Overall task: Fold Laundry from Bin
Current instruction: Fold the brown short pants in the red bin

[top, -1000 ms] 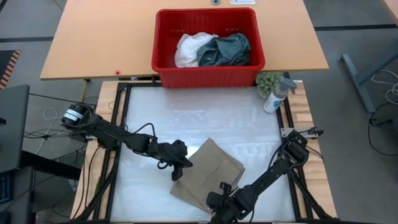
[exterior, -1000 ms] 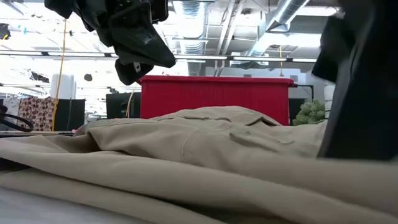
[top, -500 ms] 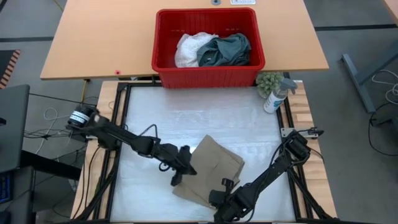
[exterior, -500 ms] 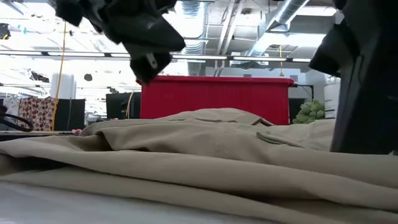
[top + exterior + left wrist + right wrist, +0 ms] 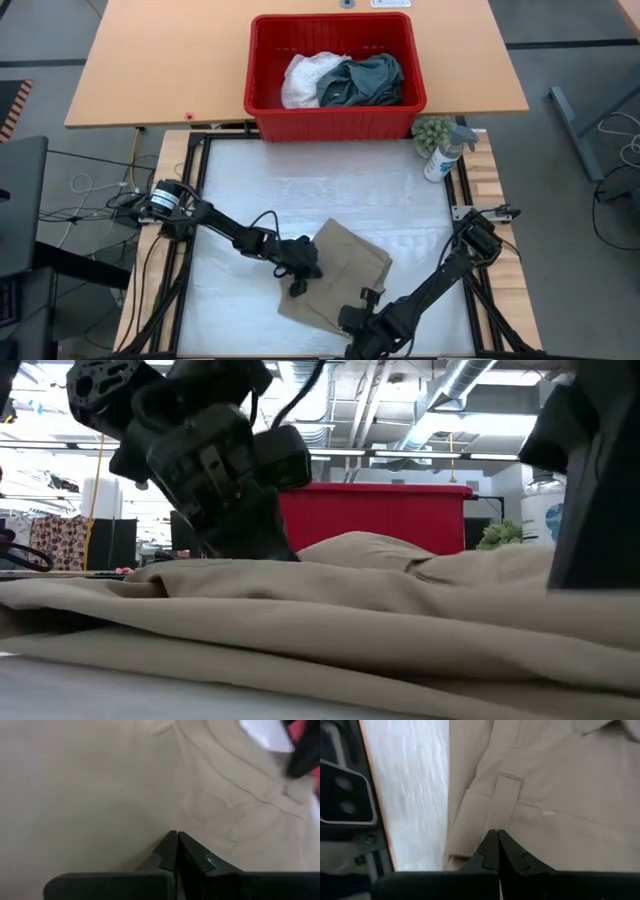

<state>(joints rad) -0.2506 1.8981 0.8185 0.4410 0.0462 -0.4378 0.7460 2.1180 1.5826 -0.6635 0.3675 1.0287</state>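
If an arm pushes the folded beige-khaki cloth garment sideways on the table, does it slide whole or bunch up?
The beige-khaki cloth garment is probably floppy: the low view shows soft folds and a raised hump, so a push likely bunches it. It lies in loose layers, so the top one may shift first. The pale table surface looks smooth, so some sliding seems possible.

Bare white table surface [image 5: 330,190] lies open across the frame's middle; the red bin [image 5: 335,120] blocks its top edge, a spray bottle [image 5: 443,155] and what looks like a small plant [image 5: 432,131] crowd the upper right
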